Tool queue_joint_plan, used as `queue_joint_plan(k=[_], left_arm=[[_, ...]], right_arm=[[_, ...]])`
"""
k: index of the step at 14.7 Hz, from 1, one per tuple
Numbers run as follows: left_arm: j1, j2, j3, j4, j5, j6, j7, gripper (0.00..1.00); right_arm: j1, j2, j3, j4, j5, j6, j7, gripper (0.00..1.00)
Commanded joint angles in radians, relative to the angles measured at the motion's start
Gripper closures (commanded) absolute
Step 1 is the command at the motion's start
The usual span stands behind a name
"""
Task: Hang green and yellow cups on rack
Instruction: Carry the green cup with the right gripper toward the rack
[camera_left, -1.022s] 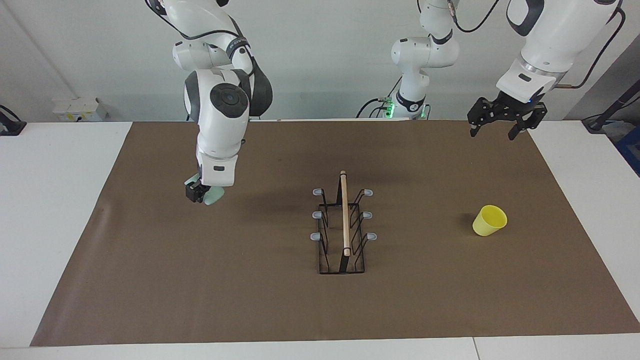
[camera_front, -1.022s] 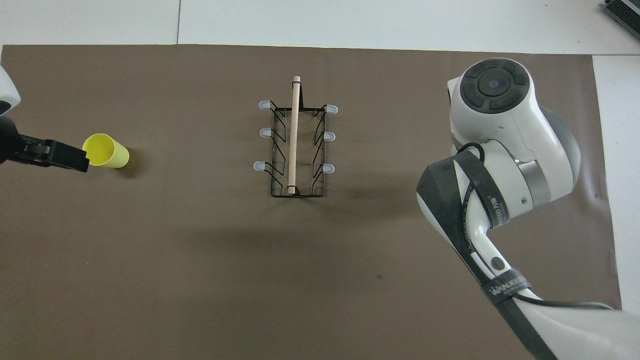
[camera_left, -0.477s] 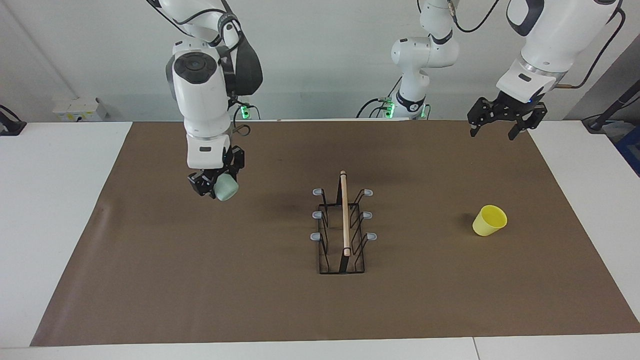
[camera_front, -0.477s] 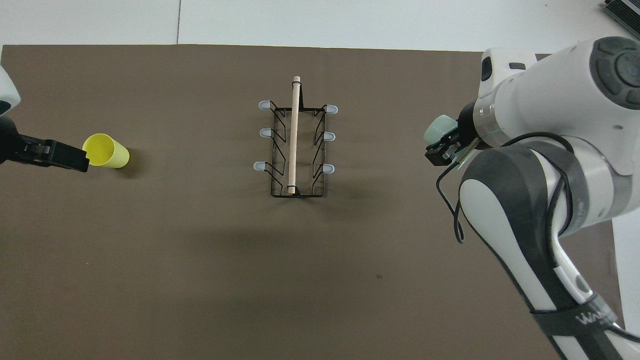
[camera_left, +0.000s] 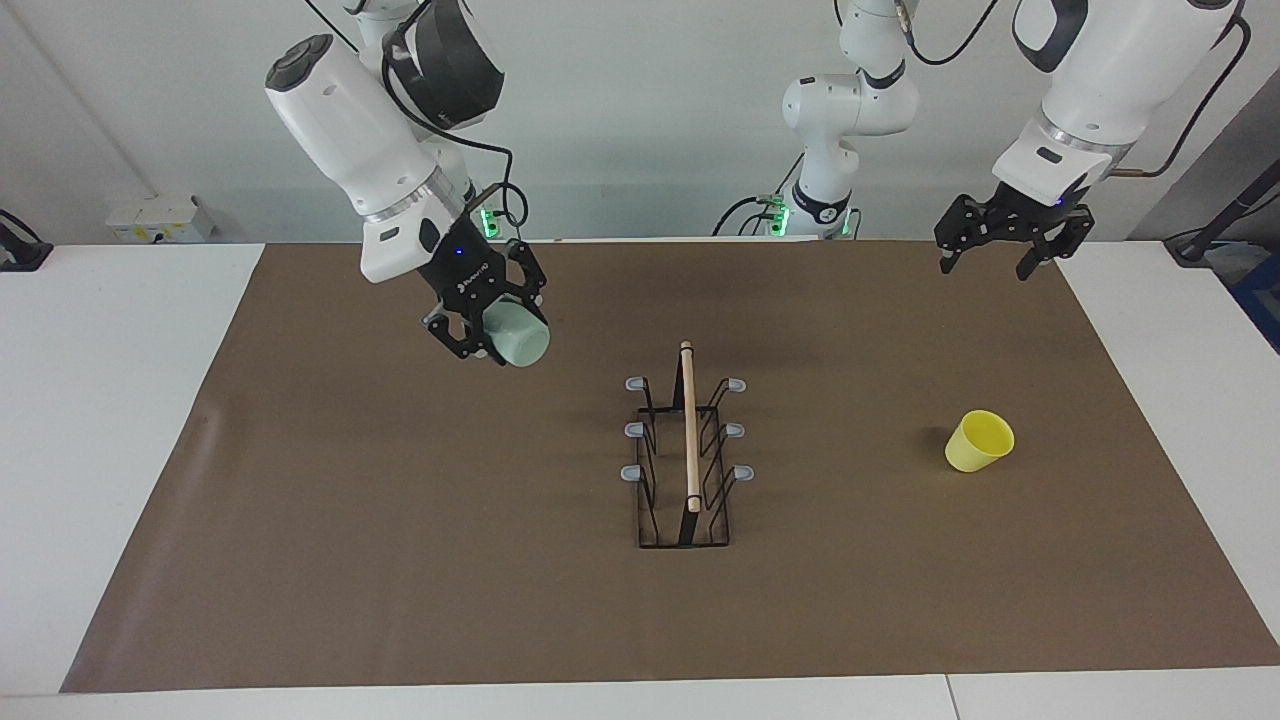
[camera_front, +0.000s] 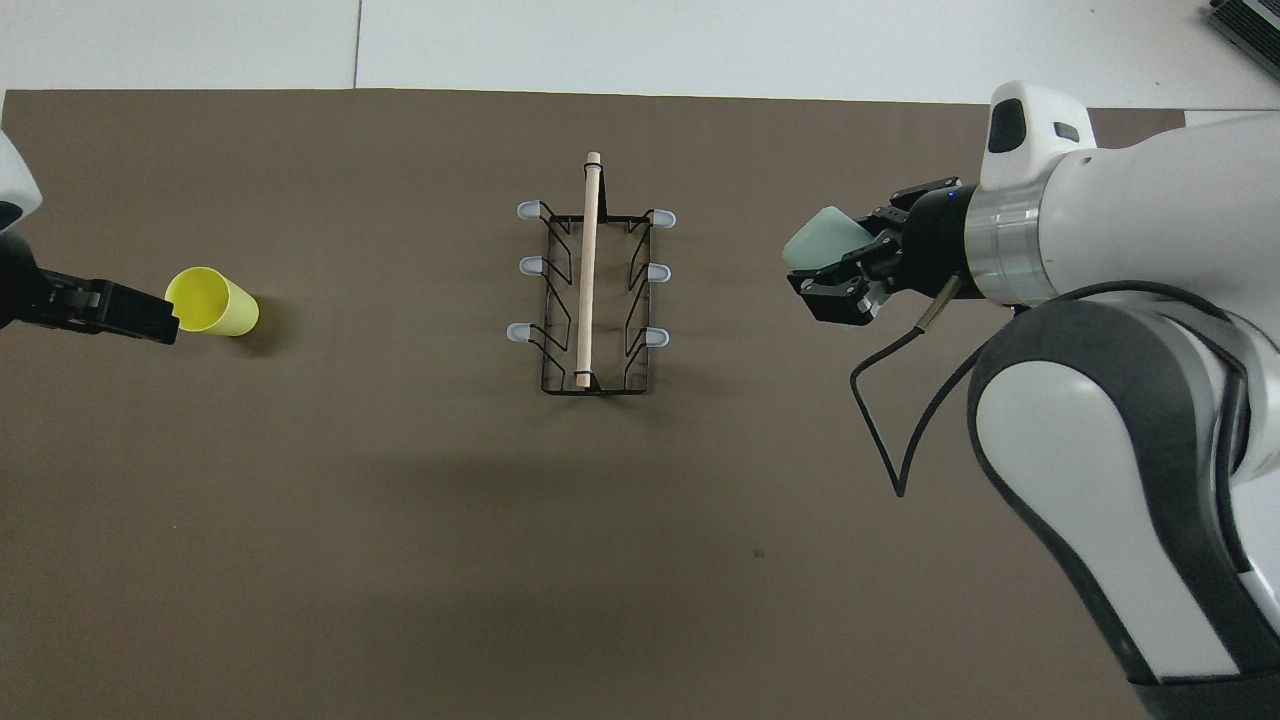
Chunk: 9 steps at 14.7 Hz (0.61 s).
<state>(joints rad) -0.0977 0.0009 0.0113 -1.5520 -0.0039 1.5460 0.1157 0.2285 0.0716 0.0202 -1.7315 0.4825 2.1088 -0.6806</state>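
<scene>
The right gripper (camera_left: 487, 325) hangs in the air over the brown mat (camera_left: 400, 560) toward the right arm's end of the table, its fingers clamped on the green cup (camera_left: 518, 343) — the cup is tipped on its side, base pointing toward the rack (camera_left: 687, 450). The rack stands mid-table with all six prongs bare, and the yellow cup (camera_left: 979, 441) stands on the mat toward the left arm's end, well apart from it. The left gripper (camera_left: 1012, 240) waits, fingers apart, high over the mat near the yellow cup.

Right gripper (camera_left: 487, 325) holds the green cup (camera_left: 515, 340) above the mat, beside the rack (camera_left: 686, 455).
</scene>
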Motion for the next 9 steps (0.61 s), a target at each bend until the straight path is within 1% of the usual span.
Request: queue_joint_plan(k=[1, 3, 4, 6, 7, 9], left_arm=[[-0.004, -0.030, -0.001, -0.031, 0.010, 0.003, 0.001, 0.00], [-0.004, -0.030, -0.001, -0.030, 0.010, 0.009, -0.002, 0.00], [-0.007, -0.030, -0.002, -0.028, 0.010, 0.000, -0.002, 0.00], [-0.008, -0.030, 0.001, -0.028, 0.010, -0.006, -0.005, 0.00], [-0.007, -0.030, 0.006, -0.020, 0.018, -0.006, -0.001, 0.00], [-0.010, -0.015, 0.009, 0.003, 0.045, -0.004, 0.002, 0.00]], right_arm=[[0.003, -0.062, 0.006, -0.123, 0.151, 0.112, -0.089, 1.00], [0.032, -0.073, 0.007, -0.154, 0.241, 0.178, -0.144, 1.00], [0.049, -0.084, 0.007, -0.184, 0.308, 0.233, -0.177, 1.00], [0.116, -0.107, 0.007, -0.255, 0.479, 0.409, -0.270, 1.00], [0.145, -0.116, 0.007, -0.279, 0.586, 0.475, -0.314, 1.00], [0.189, -0.127, 0.007, -0.304, 0.770, 0.568, -0.446, 1.00]])
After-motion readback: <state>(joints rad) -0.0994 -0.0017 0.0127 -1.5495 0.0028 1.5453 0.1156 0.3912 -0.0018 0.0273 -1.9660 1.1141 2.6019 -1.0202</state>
